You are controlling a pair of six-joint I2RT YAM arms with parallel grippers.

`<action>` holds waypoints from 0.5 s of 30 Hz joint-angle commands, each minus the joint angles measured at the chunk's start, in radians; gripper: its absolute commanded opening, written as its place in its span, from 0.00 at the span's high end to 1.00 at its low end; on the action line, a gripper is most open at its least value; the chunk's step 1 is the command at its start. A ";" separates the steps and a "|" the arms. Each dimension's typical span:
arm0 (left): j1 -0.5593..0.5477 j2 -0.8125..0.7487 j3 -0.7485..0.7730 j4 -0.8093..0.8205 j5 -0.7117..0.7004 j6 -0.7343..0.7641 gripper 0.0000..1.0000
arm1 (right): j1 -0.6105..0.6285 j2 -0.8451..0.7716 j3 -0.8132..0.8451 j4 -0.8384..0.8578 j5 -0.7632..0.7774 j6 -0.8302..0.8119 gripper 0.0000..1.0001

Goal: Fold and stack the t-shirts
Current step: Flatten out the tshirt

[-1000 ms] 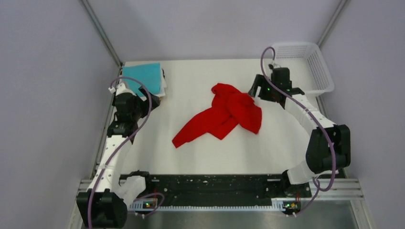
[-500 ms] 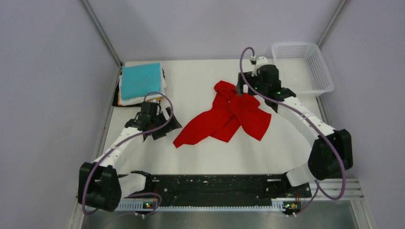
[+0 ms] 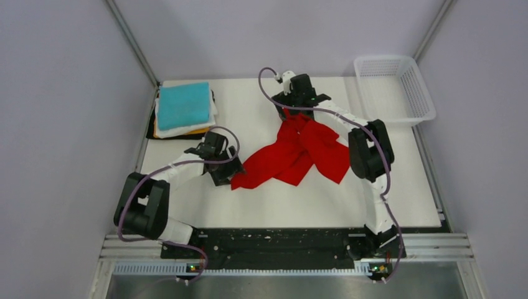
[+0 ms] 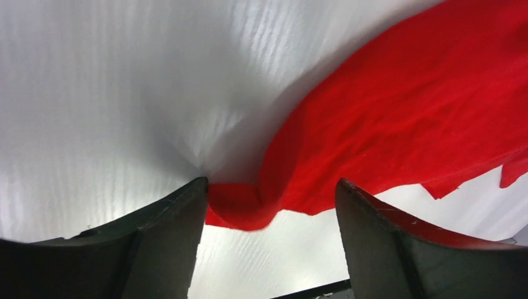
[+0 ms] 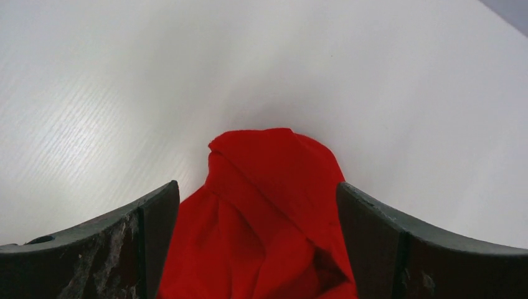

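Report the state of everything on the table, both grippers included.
red t-shirt: unfolded, crumpled on the table.
stack of folded t-shirts: neat, teal one on top, far-left corner.
basket: upright, far-right corner.
left gripper: open, astride the shirt's near tip.
right gripper: open, astride the shirt's far end.

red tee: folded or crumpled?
Crumpled, not folded. The red tee lies twisted in an irregular heap, with the left pincer and right pincer open around its ends.
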 commanded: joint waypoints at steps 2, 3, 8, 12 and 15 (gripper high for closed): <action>-0.057 0.147 0.029 0.046 -0.030 -0.001 0.34 | 0.009 0.123 0.145 -0.038 0.000 -0.042 0.07; -0.063 0.168 0.049 0.046 -0.041 -0.002 0.45 | 0.010 0.154 0.163 -0.047 0.001 -0.042 0.07; -0.070 0.251 0.132 0.004 -0.096 -0.011 1.00 | 0.010 0.243 0.230 -0.083 0.009 -0.039 0.24; -0.070 0.195 0.140 -0.014 -0.180 -0.019 1.00 | 0.010 0.214 0.228 -0.019 0.075 -0.004 0.70; -0.069 0.113 0.192 -0.075 -0.299 -0.012 1.00 | 0.009 0.113 0.175 0.074 0.157 0.040 0.91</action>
